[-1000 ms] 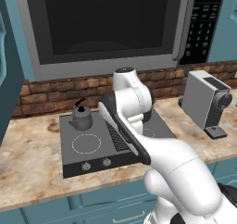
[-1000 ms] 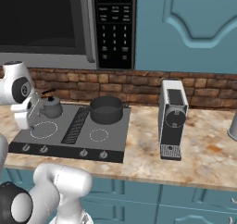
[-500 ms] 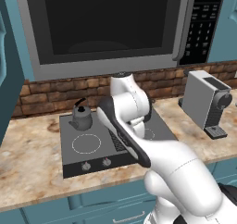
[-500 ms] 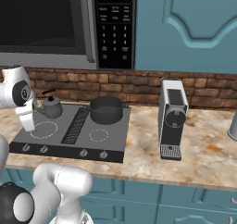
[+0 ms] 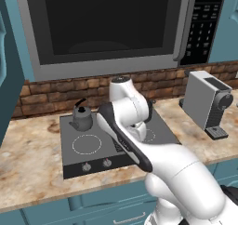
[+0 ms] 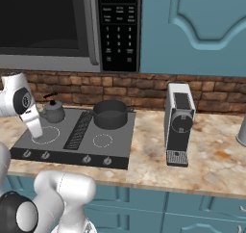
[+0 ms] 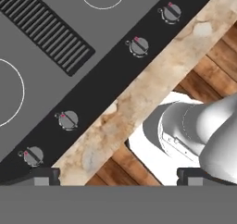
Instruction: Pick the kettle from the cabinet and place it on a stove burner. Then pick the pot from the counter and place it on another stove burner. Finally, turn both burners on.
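The grey spouted kettle [image 5: 82, 118] [image 6: 53, 112] stands on the back left stove burner of the dark cooktop [image 6: 120, 145]. Beside it, the wide dark pot [image 6: 110, 114] rests on the back right burner. Both front burners [image 6: 45, 132] [image 6: 103, 140] are bare white circles. In the hand view my gripper [image 7: 119, 176] hangs open and empty over the cooktop's front edge, looking straight down. Its fingertips [image 7: 44, 174] stand far apart. Several round knobs [image 7: 138, 46] [image 7: 68, 120] line the black front strip above them. My white arm hides the pot in the left base view.
A coffee machine [image 6: 178, 123] [image 5: 207, 103] stands on the marbled counter [image 6: 206, 164] right of the cooktop. A microwave [image 5: 107, 29] hangs above the stove against a brick wall. Teal wall cabinets [image 6: 192, 30] sit at the upper right. The hand view shows the counter's edge [image 7: 139, 98] and wooden floor [image 7: 203, 84].
My arm has sunk a little toward the cooktop's front edge. Kettle and pot have stayed in place.
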